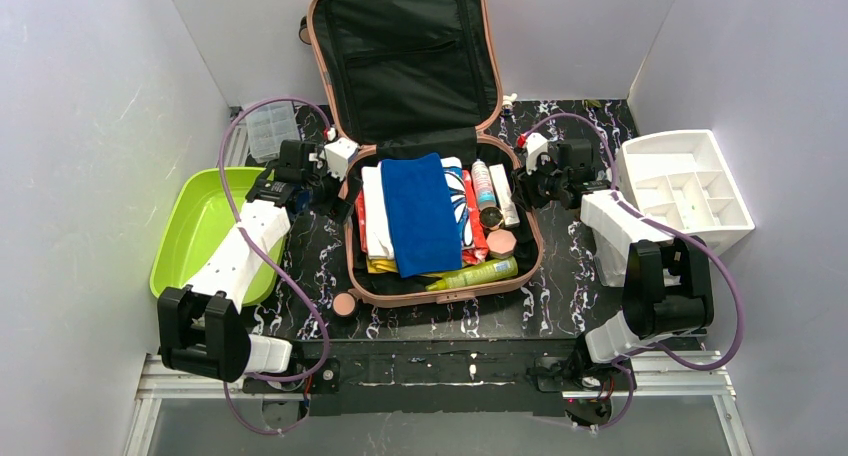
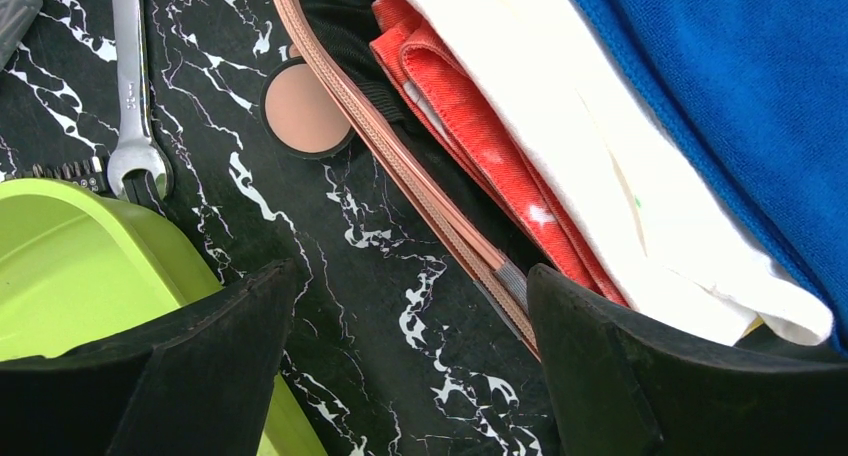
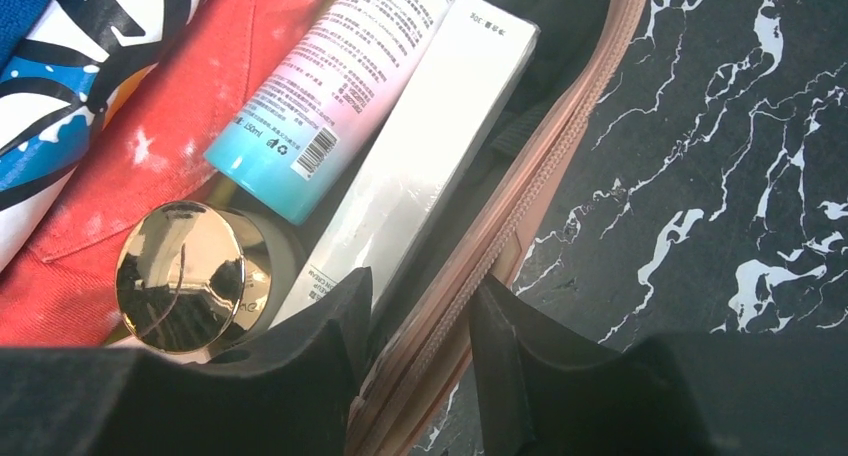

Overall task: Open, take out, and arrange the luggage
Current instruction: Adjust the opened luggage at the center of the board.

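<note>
The salmon-pink luggage [image 1: 440,294] lies open in the middle of the table, its black-lined lid [image 1: 405,66] upright against the back wall. Inside are a blue cloth [image 1: 420,211] on white and red fabrics, a pink-blue bottle [image 3: 330,96], a white box [image 3: 420,146], a gold-capped jar [image 3: 180,276] and a yellow-green tube [image 1: 478,274]. My left gripper [image 2: 410,271] is open and empty over the table just outside the left rim [image 2: 400,166]. My right gripper [image 3: 422,281] straddles the right rim [image 3: 520,206] with its jaws close on it.
A lime-green tray [image 1: 200,231] stands left of the luggage, close under my left gripper. A white drawer organizer [image 1: 685,191] stands at the right. A round pink wheel juts from the luggage's front left corner. A wrench [image 2: 130,76] and a clear box [image 1: 270,128] lie nearby.
</note>
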Controlling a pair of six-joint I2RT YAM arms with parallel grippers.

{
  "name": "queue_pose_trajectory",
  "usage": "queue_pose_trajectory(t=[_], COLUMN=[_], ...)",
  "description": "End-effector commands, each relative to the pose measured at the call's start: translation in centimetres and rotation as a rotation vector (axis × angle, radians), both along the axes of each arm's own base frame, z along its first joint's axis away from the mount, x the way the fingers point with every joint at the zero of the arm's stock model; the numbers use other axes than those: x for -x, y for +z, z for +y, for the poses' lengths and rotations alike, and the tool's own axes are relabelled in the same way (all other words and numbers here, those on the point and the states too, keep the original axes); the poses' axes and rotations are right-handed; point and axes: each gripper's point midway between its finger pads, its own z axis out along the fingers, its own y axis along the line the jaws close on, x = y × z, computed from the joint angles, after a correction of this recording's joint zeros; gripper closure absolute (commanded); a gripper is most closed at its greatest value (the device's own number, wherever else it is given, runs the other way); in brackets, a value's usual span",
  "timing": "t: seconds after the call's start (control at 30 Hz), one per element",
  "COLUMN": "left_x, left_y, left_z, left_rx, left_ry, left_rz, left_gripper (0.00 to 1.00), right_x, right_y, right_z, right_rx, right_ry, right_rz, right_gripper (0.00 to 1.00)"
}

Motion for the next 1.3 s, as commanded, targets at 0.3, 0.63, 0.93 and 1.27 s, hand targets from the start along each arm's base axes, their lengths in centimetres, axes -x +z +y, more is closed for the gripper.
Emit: queue_pose_trajectory(t=[0.3,0.63,0.93,1.27], left_x=[1.2,1.1,0.5,-0.6], left_y=[-2.3,-3.4,-4.4,-5.4], left_z=[0.1,-0.3,-0.5,-1.3], left_rx=[-0.019,-0.009,-0.018,-0.010], left_ry=[-0.029,-0.035,-0.040,-0.062], left_rz=[0.060,0.102,0.132,0.160], left_gripper=[0.26,0.43,0.57,0.93], right_x=[1.7,1.9,2.7,3.6], right_y=[-0.1,0.0,-0.6,-0.8], right_z=[-0.7,-0.6,-0.9,-1.4], right_rx=[0.046,0.037,0.059,0.084], right_ry=[0.026,0.028,0.042,0.035], right_rz=[-0.008,-0.005,0.015,0.029], right_gripper=[0.60,0.70,0.79,0.88])
